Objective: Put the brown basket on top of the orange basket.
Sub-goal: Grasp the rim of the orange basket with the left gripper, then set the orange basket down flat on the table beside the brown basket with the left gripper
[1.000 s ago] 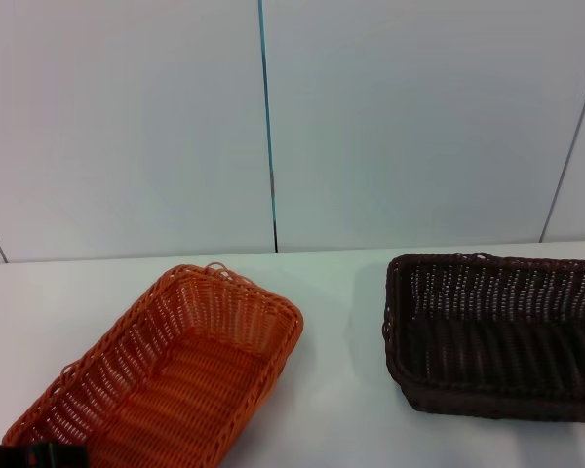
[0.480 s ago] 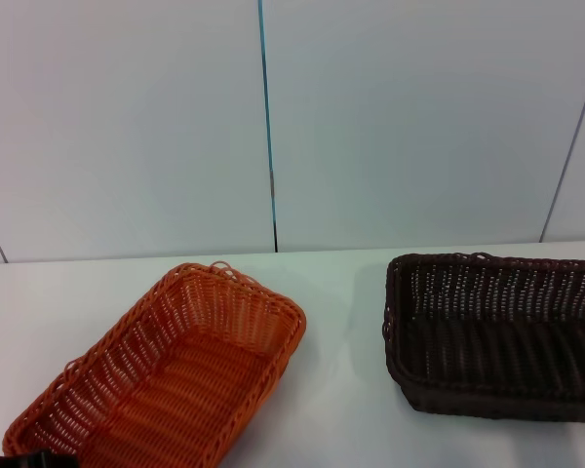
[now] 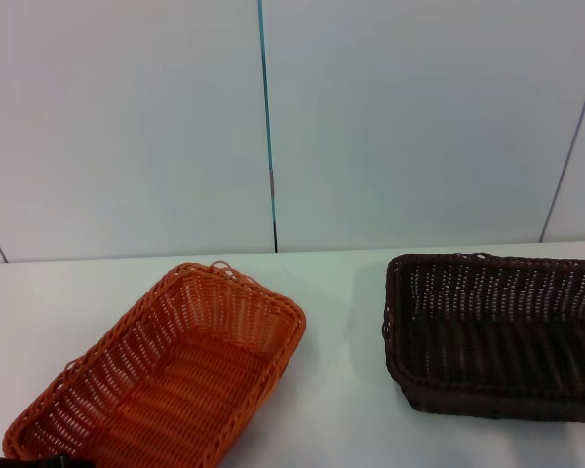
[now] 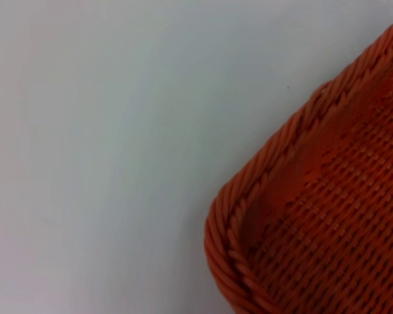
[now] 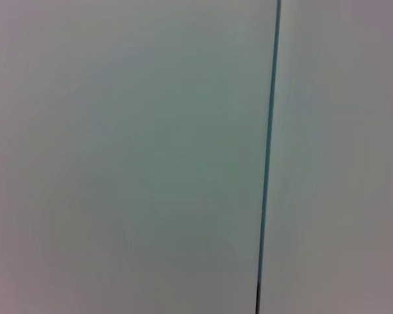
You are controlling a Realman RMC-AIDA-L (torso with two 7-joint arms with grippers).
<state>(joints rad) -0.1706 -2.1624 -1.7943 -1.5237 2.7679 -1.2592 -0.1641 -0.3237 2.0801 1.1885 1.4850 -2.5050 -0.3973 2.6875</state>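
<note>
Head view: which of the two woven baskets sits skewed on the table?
The orange rectangular woven basket, on the robot's left; the dark brown one sits square.

A white surface carries two woven baskets, and both sit directly on it. The orange basket lies on the left, turned at an angle so one corner points toward the back. The brown basket lies on the right, set roughly square to the surface's back edge, its right end running out of the head view. The two are well apart, with bare white surface between them. In the left wrist view a braided corner of the orange basket rests on the same white top.
</note>
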